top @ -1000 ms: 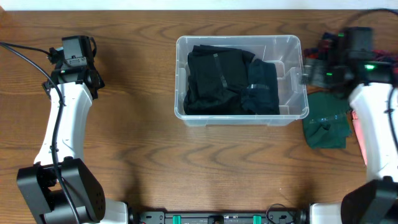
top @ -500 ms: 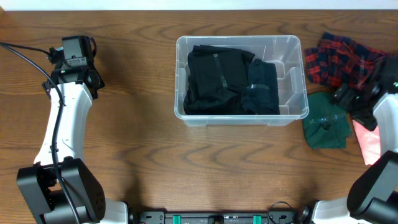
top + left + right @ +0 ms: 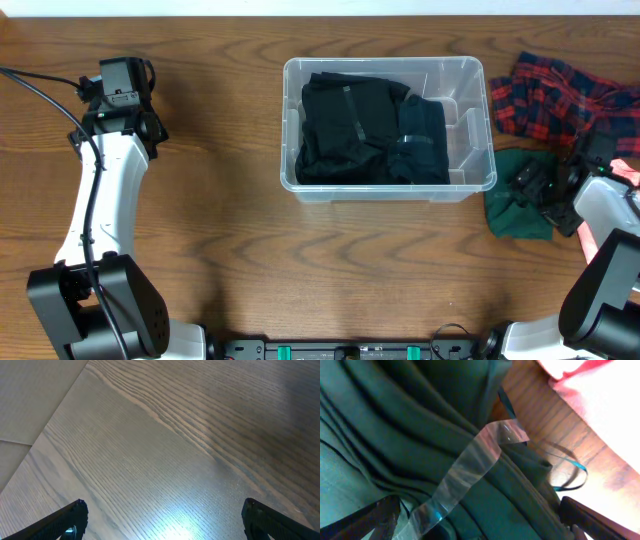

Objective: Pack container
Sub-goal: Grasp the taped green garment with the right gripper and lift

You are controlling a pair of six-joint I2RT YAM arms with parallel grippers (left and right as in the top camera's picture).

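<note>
The clear plastic container (image 3: 467, 118) stands at the table's middle back, with folded black clothes (image 3: 370, 130) filling most of it. A folded green garment (image 3: 512, 212) lies on the table just right of it. My right gripper (image 3: 532, 186) hangs open low over that garment. In the right wrist view the green garment's folds (image 3: 395, 425) and a clear tape strip (image 3: 470, 465) fill the space between the spread fingertips (image 3: 372, 519); nothing is gripped. My left gripper (image 3: 119, 78) is far left, open over bare wood (image 3: 165, 460).
A red plaid garment (image 3: 552, 95) lies at the back right, behind the green one. A pink item (image 3: 584, 238) sits by the right edge, also seen in the right wrist view as a pink item (image 3: 600, 390). A black cable (image 3: 40, 95) runs to the left arm.
The right arm swung from beside the container's right end, over the plaid garment, toward the front and down onto the green garment. The left arm has not moved.
</note>
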